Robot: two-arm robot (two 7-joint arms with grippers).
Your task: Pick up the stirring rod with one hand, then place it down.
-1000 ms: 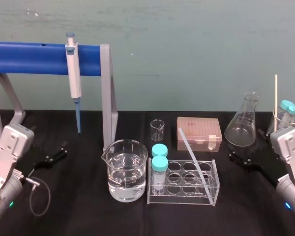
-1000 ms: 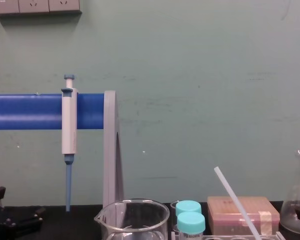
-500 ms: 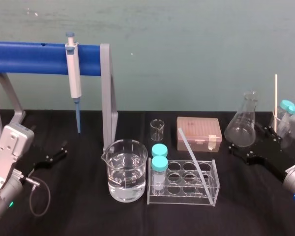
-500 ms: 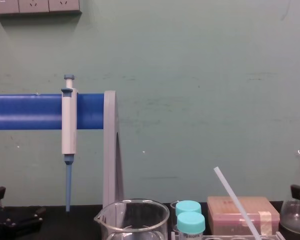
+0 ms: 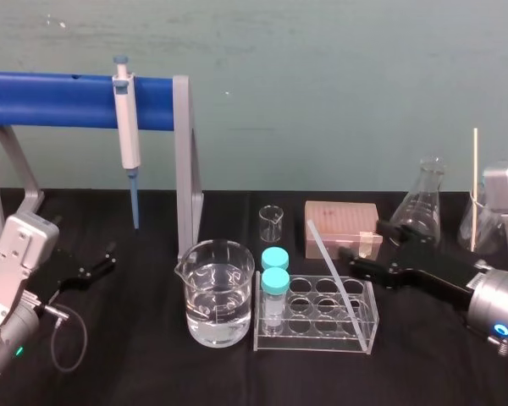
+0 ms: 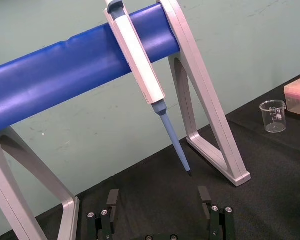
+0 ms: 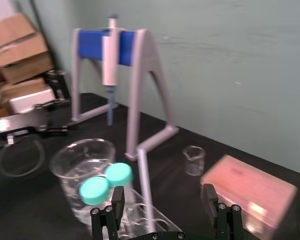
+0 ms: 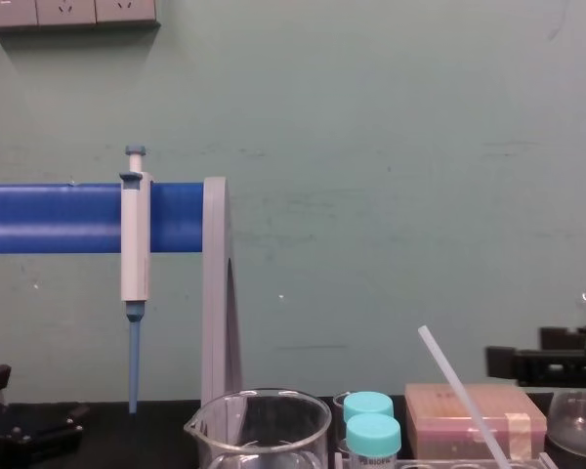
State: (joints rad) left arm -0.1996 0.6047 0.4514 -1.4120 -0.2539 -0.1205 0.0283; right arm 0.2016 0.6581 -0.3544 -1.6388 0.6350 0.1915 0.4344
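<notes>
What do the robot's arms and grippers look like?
Both arms are silver-grey: the left arm has a boxy wrist casing and a green light, the right arm a rounded segment with a blue light. The left gripper and right gripper are black, with blocky, angular fingers. A grey cable loops by the left wrist.

A pale green wall stands behind the whole scene. It is flat and matt, with some small scuffs and light marks on it. High on it, in the chest view, a row of white sockets is mounted. The table has a black cover and reaches back to the wall. Brown cardboard boxes are stacked near the wall. The light is even.
</notes>
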